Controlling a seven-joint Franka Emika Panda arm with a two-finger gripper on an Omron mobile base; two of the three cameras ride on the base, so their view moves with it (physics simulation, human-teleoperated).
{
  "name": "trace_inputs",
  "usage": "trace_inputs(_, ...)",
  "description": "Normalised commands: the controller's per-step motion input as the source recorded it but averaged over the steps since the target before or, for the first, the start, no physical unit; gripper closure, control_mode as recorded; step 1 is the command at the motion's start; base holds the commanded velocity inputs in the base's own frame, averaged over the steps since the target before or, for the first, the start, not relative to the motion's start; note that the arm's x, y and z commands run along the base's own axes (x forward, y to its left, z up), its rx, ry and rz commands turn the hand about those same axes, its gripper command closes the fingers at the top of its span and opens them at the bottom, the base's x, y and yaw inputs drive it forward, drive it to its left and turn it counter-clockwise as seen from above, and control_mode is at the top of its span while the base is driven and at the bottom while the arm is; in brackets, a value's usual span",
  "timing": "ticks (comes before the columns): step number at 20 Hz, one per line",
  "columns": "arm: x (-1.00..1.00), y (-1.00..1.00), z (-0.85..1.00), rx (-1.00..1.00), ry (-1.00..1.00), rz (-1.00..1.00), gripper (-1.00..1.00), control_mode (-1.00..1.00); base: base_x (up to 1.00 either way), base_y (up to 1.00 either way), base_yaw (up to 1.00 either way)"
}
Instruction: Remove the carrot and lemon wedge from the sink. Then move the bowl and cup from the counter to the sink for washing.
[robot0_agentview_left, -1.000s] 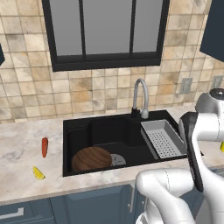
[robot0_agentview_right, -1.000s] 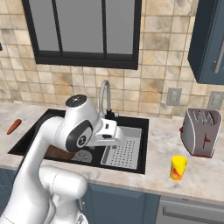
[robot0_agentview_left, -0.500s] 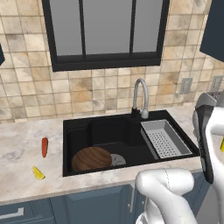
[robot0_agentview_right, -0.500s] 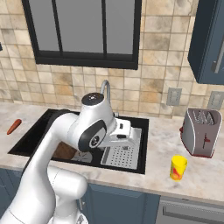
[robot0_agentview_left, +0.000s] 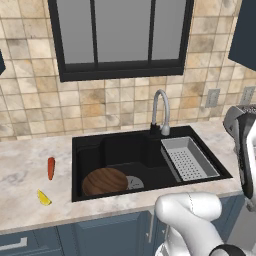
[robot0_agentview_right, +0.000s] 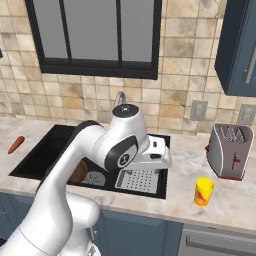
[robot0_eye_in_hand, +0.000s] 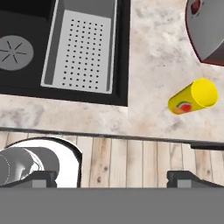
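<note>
The orange-red carrot (robot0_agentview_left: 50, 168) (robot0_agentview_right: 16, 144) and the yellow lemon wedge (robot0_agentview_left: 43, 198) lie on the counter (robot0_agentview_left: 20, 172) left of the black sink (robot0_agentview_left: 90, 150). In the basin's left half rests the brown bowl (robot0_agentview_left: 105, 181), beside the grey drain (robot0_agentview_left: 134, 183) (robot0_eye_in_hand: 15, 52). The yellow cup (robot0_agentview_right: 203, 191) stands on the counter right of the sink, in front of the toaster. In the hand view the cup (robot0_eye_in_hand: 194, 97) appears at the right, beyond and right of my gripper (robot0_eye_in_hand: 114, 178). The gripper is open and holds nothing. My hand (robot0_agentview_right: 156, 156) hovers over the sink's right edge.
A grey perforated tray (robot0_agentview_left: 189, 158) (robot0_eye_in_hand: 83, 50) fills the sink's right side, under the curved silver faucet (robot0_agentview_left: 161, 112). A silver toaster (robot0_agentview_right: 231, 150) (robot0_eye_in_hand: 208, 26) stands at the back right, close behind the cup. A dark blue wall cabinet (robot0_agentview_right: 237, 45) hangs above it.
The arm has swung to the right, from above the sink's middle toward its right edge and the counter. The carrot, wedge, bowl and cup have not moved.
</note>
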Motion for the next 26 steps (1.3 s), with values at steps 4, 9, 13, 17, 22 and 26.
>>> trace_inputs(4, 0.00, -0.27, 0.06, 0.00, 0.11, 0.00, -1.00, -1.00, 0.00, 0.00, 0.00)
trace_inputs(9, 0.00, -0.19, 0.02, 0.00, 0.07, 0.04, -1.00, -1.00, 0.00, 0.00, 0.00)
trace_inputs(13, 0.00, -0.20, 0.01, 0.00, 0.07, 0.07, -1.00, -1.00, 0.00, 0.00, 0.00)
trace_inputs(17, 0.00, -0.18, 0.00, 0.00, 0.00, 0.11, -1.00, -1.00, 0.00, 0.00, 0.00)
trace_inputs(22, 0.00, -0.21, 0.00, 0.00, 0.00, 0.12, -1.00, -1.00, 0.00, 0.00, 0.00)
trace_inputs(26, 0.00, -0.27, 0.00, 0.02, 0.02, 0.13, -1.00, -1.00, 0.00, 0.00, 0.00)
